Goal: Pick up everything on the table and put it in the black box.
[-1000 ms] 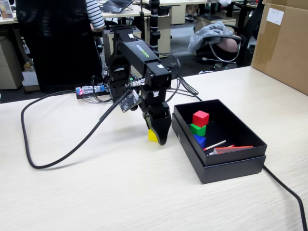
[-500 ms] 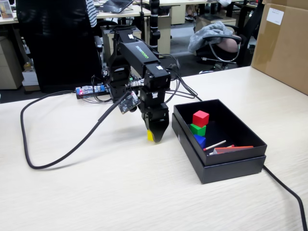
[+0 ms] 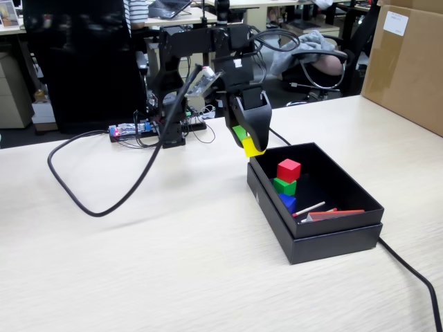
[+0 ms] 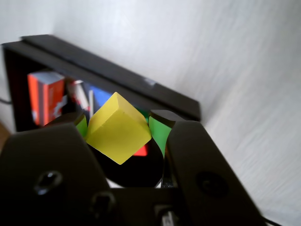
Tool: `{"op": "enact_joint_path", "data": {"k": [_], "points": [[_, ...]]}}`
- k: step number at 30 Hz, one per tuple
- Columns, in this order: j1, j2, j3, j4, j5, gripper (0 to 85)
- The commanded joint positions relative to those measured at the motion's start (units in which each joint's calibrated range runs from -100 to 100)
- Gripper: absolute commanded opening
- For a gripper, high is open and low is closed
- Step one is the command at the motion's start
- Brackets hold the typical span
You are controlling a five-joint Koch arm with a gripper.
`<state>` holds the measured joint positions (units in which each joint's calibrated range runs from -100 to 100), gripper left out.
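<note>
My gripper (image 3: 250, 143) is clamped on the yellow cube (image 3: 252, 146), held in the air above the table (image 3: 173, 256), just off the black box (image 3: 325, 238) rim at its 10 o'clock corner. The wrist view shows the grip more closely: the yellow cube (image 4: 117, 128) sits corner-up between my two green-padded jaws, the box wall (image 4: 117, 75) behind it. The fixed view alone shows the box contents clearly: red cube (image 3: 288, 169) at 12 o'clock, touching the green cube (image 3: 284, 185) below it, then the blue cube (image 3: 287, 201) toward 6 o'clock.
</note>
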<state>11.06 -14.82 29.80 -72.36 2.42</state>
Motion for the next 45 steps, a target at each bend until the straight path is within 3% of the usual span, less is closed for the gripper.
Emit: {"op": "enact_joint_path", "data": {"k": [1,5,12,13,14,16,17,32,38,45], "points": [[2.88,1.8,8.82,0.18,0.49,0.9],[5.47,10.63,10.63,0.18,1.66,0.9],[5.91,18.9,10.99,0.18,2.69,2.5],[5.96,19.47,10.63,0.09,2.69,11.8],[5.86,20.04,9.91,-0.08,2.64,31.0],[5.52,19.93,9.72,-0.08,2.59,45.1],[5.32,19.24,9.82,-0.08,2.54,46.9],[-0.1,-2.45,6.28,0.0,1.9,50.1],[-6.3,-15.07,-12.67,5.1,1.12,51.2],[-11.04,-33.31,-48.93,23.85,0.78,51.5]]}}
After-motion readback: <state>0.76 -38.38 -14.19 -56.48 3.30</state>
